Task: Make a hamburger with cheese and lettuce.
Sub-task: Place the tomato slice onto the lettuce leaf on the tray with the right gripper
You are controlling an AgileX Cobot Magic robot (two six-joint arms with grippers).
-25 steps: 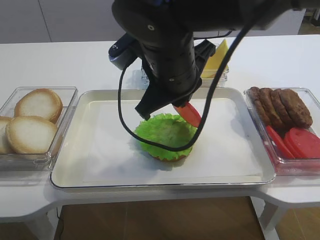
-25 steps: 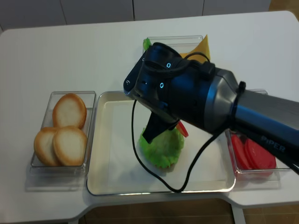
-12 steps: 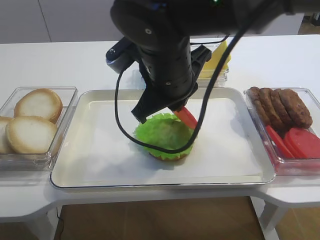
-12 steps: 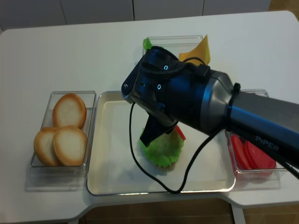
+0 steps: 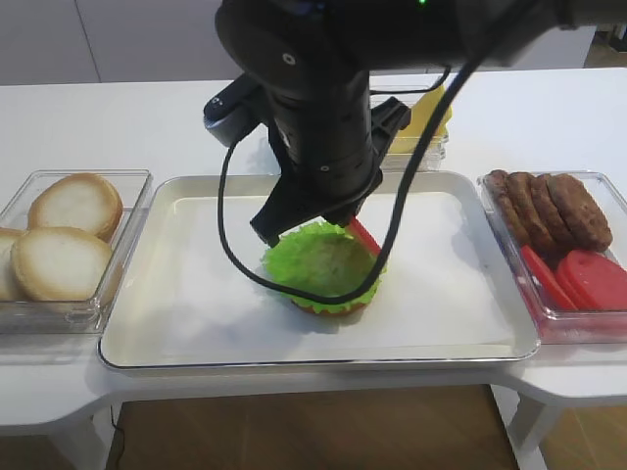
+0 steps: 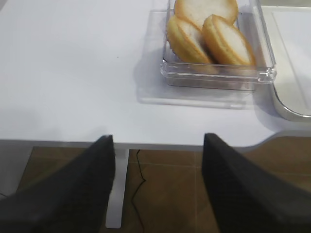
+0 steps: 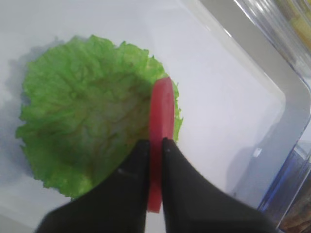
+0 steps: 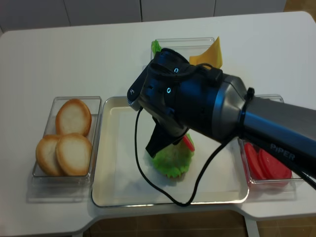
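Observation:
The hamburger (image 5: pixel 321 269) is a bun base under a ruffled green lettuce leaf (image 7: pixel 87 126), in the middle of the metal tray (image 5: pixel 196 323). It also shows in the realsense view (image 8: pixel 171 160). My right gripper (image 7: pixel 155 143) is shut on a red tomato slice (image 7: pixel 160 116), held on edge at the leaf's right rim. The slice's tip shows below the arm (image 5: pixel 364 235). Cheese slices (image 5: pixel 423 113) stand in a clear box behind the tray. My left gripper (image 6: pixel 155 141) is open and empty over the table's front edge, near the bun box.
A clear box of pale bun halves (image 5: pixel 59 240) sits left of the tray, seen also in the left wrist view (image 6: pixel 209 34). A clear box with brown patties (image 5: pixel 549 206) and tomato slices (image 5: pixel 588 279) sits on the right. The right arm hides the tray's rear middle.
My right arm has moved left and down with the tomato slice, bringing it over the lettuce's right edge. The left gripper's earlier state is not shown.

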